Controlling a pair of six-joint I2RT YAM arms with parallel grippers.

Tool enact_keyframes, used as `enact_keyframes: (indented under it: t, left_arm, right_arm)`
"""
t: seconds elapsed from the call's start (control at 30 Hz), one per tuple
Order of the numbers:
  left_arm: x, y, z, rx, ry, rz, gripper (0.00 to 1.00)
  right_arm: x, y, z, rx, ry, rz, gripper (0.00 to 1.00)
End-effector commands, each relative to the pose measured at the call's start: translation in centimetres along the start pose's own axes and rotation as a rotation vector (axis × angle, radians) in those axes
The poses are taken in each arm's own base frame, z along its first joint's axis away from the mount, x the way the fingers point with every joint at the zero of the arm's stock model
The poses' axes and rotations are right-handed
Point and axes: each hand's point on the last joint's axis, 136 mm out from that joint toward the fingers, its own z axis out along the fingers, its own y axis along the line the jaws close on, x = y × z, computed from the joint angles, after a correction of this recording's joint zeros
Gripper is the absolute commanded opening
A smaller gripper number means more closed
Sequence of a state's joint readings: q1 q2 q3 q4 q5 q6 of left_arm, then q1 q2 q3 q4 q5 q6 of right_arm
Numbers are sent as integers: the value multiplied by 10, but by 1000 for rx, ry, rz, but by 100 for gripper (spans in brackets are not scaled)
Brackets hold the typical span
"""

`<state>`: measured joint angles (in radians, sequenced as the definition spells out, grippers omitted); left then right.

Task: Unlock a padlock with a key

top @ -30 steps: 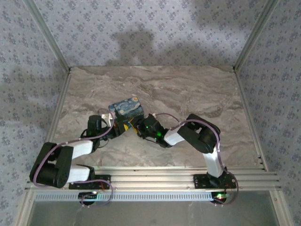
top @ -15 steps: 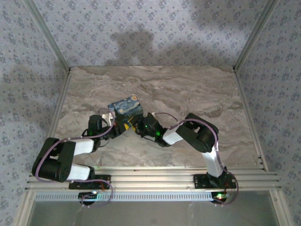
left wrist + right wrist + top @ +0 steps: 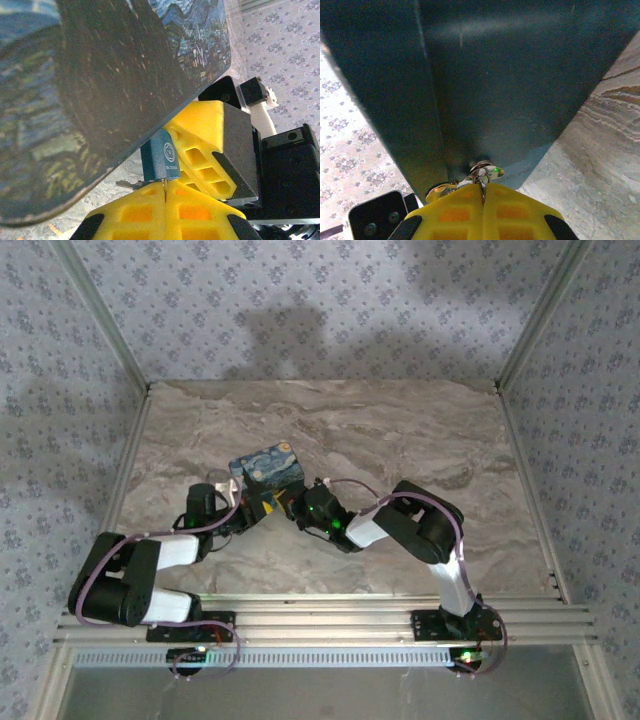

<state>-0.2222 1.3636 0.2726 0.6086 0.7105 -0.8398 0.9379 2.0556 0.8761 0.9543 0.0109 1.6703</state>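
Right pincer (image 3: 482,189) has clamped shut since the earlier frame and crept toward the box (image 3: 266,470); it looks to be pinching a small metal key (image 3: 482,171). Left pincer (image 3: 165,196) is pressed together on the padlock (image 3: 160,159), tucked under the box edge above the desk (image 3: 400,430). I judge the padlock stiff, slick and dense: grip its body, not the shackle.
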Motion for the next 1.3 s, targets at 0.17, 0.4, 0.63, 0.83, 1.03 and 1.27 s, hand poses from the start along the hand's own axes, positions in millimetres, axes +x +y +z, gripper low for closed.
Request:
enact_keyframes:
  t: [0.17,0.4,0.63,0.83,1.03,1.27]
  left_arm:
    - [-4,-26,2,91,34,36,0]
    - [-3,-27,5,109,60,32,0]
    - [-4,-26,2,115,70,26,0]
    - [-5,-23,-4,68,50,5,28]
    - [-6,-5,-18,-41,-55,-167,42]
    - [11,-2,-23,-85,-120,-299,33]
  right_arm:
    - [13,7,4,-76,17,-26,39]
    - [15,4,2,-86,17,-28,21]
    - [9,-1,-2,-69,8,-30,1]
    - [7,-6,-6,-40,-9,-44,0]
    - [7,-6,-4,-22,-9,-41,0]
    - [8,-3,-1,-25,-9,-41,0]
